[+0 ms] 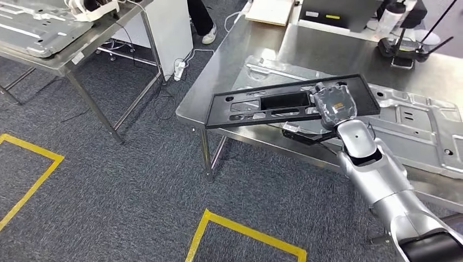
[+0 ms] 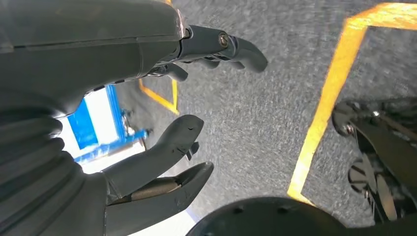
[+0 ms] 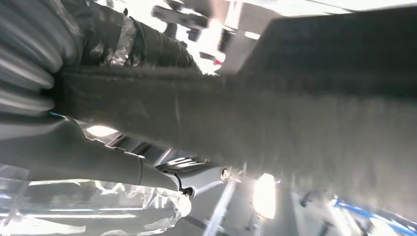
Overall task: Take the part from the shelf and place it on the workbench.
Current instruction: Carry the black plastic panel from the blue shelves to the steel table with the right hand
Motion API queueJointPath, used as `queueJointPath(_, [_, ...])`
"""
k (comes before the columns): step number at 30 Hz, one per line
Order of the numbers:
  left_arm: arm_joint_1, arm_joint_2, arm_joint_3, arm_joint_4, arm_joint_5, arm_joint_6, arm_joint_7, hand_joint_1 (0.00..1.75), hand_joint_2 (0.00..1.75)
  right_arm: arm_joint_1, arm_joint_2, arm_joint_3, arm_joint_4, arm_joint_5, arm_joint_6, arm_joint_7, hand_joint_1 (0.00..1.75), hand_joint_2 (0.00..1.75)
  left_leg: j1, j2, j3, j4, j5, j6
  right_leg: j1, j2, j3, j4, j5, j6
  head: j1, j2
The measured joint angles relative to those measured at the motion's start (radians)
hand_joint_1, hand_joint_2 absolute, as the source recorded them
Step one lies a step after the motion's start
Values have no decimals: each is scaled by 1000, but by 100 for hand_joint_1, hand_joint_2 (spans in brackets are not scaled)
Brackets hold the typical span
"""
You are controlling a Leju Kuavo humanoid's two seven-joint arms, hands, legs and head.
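Note:
A long flat black part (image 1: 262,103) with cut-out slots hangs over the near left corner of the steel workbench (image 1: 229,60), slightly tilted. My right hand (image 1: 334,105) grips it near its right end, wrapped in clear film, with the silver arm reaching in from the lower right. In the right wrist view the black part (image 3: 305,108) crosses close in front of the camera, with the hand's fingers (image 3: 133,42) on one side and its thumb (image 3: 108,162) on the other. My left hand (image 2: 187,118) hangs over the grey carpet with fingers apart, holding nothing.
A large pressed sheet-metal panel (image 1: 420,125) lies on the workbench under and right of the part. A tripod base (image 1: 407,49) and a box (image 1: 267,11) stand at the bench's far side. Another steel table (image 1: 49,38) stands at left. Yellow floor tape (image 1: 245,232) marks the carpet.

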Motion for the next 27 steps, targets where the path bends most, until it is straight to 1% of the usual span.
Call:
queueJointPath(1, [2,0,1,0,1,0,0,0,175,7,-2,-4,-2,0,-3,0,175,175,2,-28,-23,53,-31,-1,-3,10,2,-2,1,-5,0,0])
queueJointPath(2, [4,0,2,0,2,0,0,0,175,13,-5,-7,-3,-1,-7,0,175,175,2,-48,-55,121,-63,-2,-3,23,2,-3,2,-8,0,0])
queueJointPath(3, [6,0,4,0,3,0,0,0,175,20,-7,-10,-3,-2,-10,0,175,175,3,-56,-86,186,-87,-2,-2,36,2,-2,1,-10,0,0])
queueJointPath(4, [8,0,6,0,5,0,0,0,175,30,-9,-12,-3,-3,-13,0,175,175,3,-60,-108,228,-94,-2,-1,52,2,0,1,-11,0,0])
queueJointPath(5, [9,0,9,0,6,0,0,0,175,39,-12,-13,-3,-3,-14,0,175,175,3,-62,-114,232,-81,-2,-1,67,2,3,0,-11,0,0])
queueJointPath(6, [9,0,11,0,6,0,0,0,175,48,-16,-16,-3,-4,-15,0,175,175,3,-66,-102,197,-50,0,-1,82,2,7,-2,-9,0,0])
queueJointPath(7, [9,0,13,0,6,0,0,0,175,56,-20,-19,-3,-4,-16,0,175,175,3,-77,-76,132,-8,4,-1,95,2,13,-5,-7,0,0])
queueJointPath(8, [9,1,14,0,7,1,0,0,175,62,-23,-24,-2,-3,-18,2,175,175,4,-98,-49,66,21,7,-1,106,-1,19,-9,-4,0,0])
queueJointPath(9, [9,2,15,0,7,1,0,0,175,67,-27,-31,-1,-3,-21,3,175,175,6,-117,-28,15,40,9,-1,116,-5,25,-12,1,0,0])
queueJointPath(10, [9,3,16,0,7,1,1,0,175,70,-31,-40,1,-2,-24,5,175,175,6,-131,-16,-15,46,11,-2,126,-10,30,-13,6,0,0])
queueJointPath(11, [8,3,16,0,7,1,2,0,175,73,-34,-48,4,-1,-28,6,175,175,5,-136,-13,-22,42,13,-4,135,-15,31,-12,13,0,0])
queueJointPath(12, [7,3,16,0,8,1,2,0,175,75,-38,-55,8,-1,-29,7,175,175,4,-128,-11,-26,44,16,-6,145,-18,31,-10,20,0,0])
queueJointPath(13, [6,2,16,0,8,0,3,0,175,79,-41,-61,11,-1,-29,7,175,175,5,-120,-9,-31,48,21,-8,145,-19,30,-9,26,0,0])
queueJointPath(14, [5,2,17,0,8,0,3,0,175,81,-46,-67,16,-1,-29,6,175,175,6,-112,-6,-37,51,27,-7,130,-23,36,-16,32,1,0])
queueJointPath(15, [4,2,17,0,7,0,3,0,175,79,-49,-74,25,-3,-27,6,175,175,9,-105,-4,-44,55,33,-6,105,-34,60,-32,37,3,0])
queueJointPath(16, [4,2,17,0,7,0,4,0,175,76,-51,-81,36,-6,-26,6,175,175,9,-99,-2,-47,58,36,-6,74,-54,104,-59,42,4,0])
queueJointPath(17, [5,2,17,0,7,0,4,0,175,69,-52,-89,51,-8,-24,7,175,175,9,-94,-2,-49,58,37,-6,47,-82,164,-90,47,6,0])
queueJointPath(18, [5,3,17,0,6,-1,5,0,175,63,-50,-95,70,-11,-24,6,175,175,8,-88,-2,-48,58,38,-9,34,-112,228,-116,52,5,0])
queueJointPath(19, [6,3,17,0,5,-1,5,0,175,57,-48,-100,91,-13,-25,5,175,175,7,-83,-2,-48,57,38,-12,28,-135,275,-129,55,5,0])
queueJointPath(20, [5,3,17,0,4,-1,6,0,175,52,-47,-103,113,-14,-27,3,175,175,7,-79,-1,-48,57,37,-15,26,-141,287,-122,57,5,0])
queueJointPath(21, [5,3,17,0,4,-1,6,0,175,45,-45,-106,134,-15,-30,0,175,175,7,-75,0,-48,55,36,-17,24,-126,257,-97,58,6,0])
queueJointPath(22, [4,3,17,0,3,-2,6,0,175,38,-43,-108,153,-15,-36,-3,175,175,7,-72,3,-48,53,34,-19,22,-94,193,-59,57,6,0])
queueJointPath(23, [3,3,17,0,2,-2,6,0,175,30,-40,-110,170,-15,-45,-6,175,175,7,-70,6,-48,51,31,-18,18,-56,122,-31,54,5,0])
queueJointPath(24, [2,3,17,0,0,-2,6,0,175,22,-37,-112,185,-14,-56,-10,175,175,6,-68,7,-48,50,27,-14,15,-25,61,-12,49,5,0])
queueJointPath(25, [1,4,17,0,-1,-2,6,0,175,15,-33,-113,198,-12,-66,-13,175,175,3,-67,6,-47,48,24,-12,14,-7,24,-4,44,5,0])
queueJointPath(27, [-1,5,17,0,-3,-1,8,0,175,10,-21,-113,219,-6,-81,-19,175,175,0,-64,5,-47,46,25,-7,15,-1,8,-5,38,5,0])
